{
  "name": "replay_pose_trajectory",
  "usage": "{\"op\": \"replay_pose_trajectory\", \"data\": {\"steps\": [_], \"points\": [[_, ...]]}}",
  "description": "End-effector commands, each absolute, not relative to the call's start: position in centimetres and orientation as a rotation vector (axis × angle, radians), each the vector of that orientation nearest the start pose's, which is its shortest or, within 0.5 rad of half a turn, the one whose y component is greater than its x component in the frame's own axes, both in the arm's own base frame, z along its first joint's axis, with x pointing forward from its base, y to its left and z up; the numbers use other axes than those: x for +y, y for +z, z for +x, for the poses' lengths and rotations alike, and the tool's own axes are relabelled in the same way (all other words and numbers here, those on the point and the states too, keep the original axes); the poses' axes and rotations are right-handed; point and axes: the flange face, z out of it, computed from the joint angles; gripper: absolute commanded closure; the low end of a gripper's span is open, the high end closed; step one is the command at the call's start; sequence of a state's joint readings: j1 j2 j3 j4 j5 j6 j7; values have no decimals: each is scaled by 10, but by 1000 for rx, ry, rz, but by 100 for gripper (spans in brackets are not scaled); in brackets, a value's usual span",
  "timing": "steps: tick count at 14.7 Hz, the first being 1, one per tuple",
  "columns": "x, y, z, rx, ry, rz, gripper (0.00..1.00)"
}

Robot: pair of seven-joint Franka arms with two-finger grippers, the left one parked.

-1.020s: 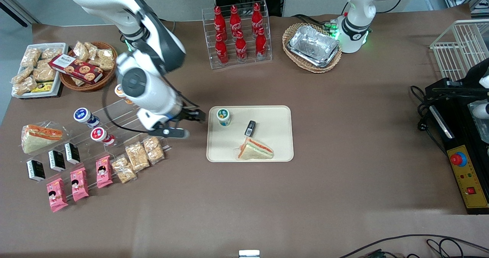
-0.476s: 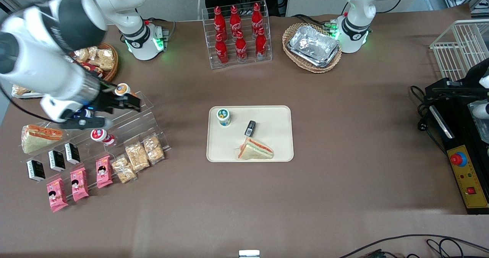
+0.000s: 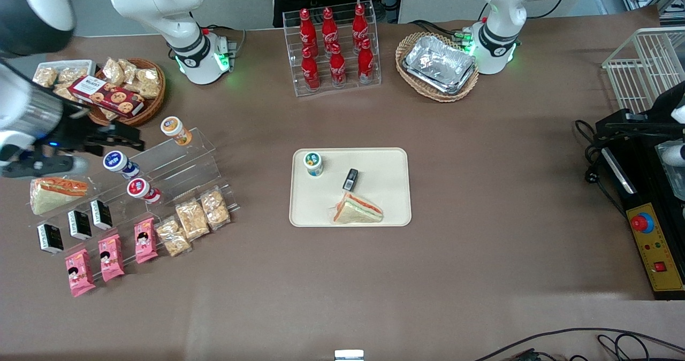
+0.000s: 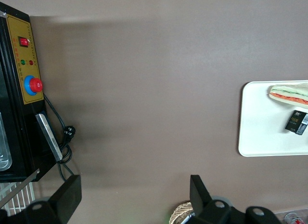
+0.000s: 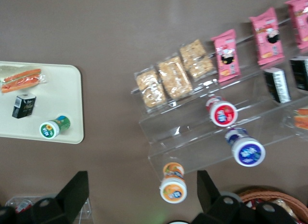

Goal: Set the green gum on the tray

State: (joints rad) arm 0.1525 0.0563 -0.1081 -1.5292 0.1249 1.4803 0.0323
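Observation:
The green gum (image 3: 313,163) stands upright on the cream tray (image 3: 385,168), in the tray corner nearest the working arm's end and farthest from the front camera. It also shows in the right wrist view (image 5: 54,126), on the tray (image 5: 67,89). My right gripper (image 3: 131,138) is open and empty. It hovers high over the clear display rack at the working arm's end, well away from the tray. In the right wrist view the gripper (image 5: 140,197) has its fingers wide apart with nothing between them. The left wrist view shows part of the tray (image 4: 260,123) but not the gum.
A sandwich (image 3: 357,210) and a small black box (image 3: 350,178) lie on the tray. The clear rack (image 3: 187,160) holds orange-lidded (image 3: 172,127), blue-lidded (image 3: 116,161) and red-lidded (image 3: 140,189) bottles and snack packets. A cola rack (image 3: 334,45) and a basket of foil trays (image 3: 438,66) stand farther back.
My right arm has swung away from beside the tray to over the display rack at its own end. The green gum has stayed in place on the tray.

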Motion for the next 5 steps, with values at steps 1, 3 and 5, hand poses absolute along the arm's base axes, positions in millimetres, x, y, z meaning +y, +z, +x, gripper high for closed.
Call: {"op": "replay_pose_trajectory", "data": {"steps": [1, 3, 5], "points": [[-2, 634, 565, -11, 124, -3042, 0], [-22, 635, 565, 24, 117, -3043, 0], [-32, 636, 565, 52, 113, -3045, 0]]}}
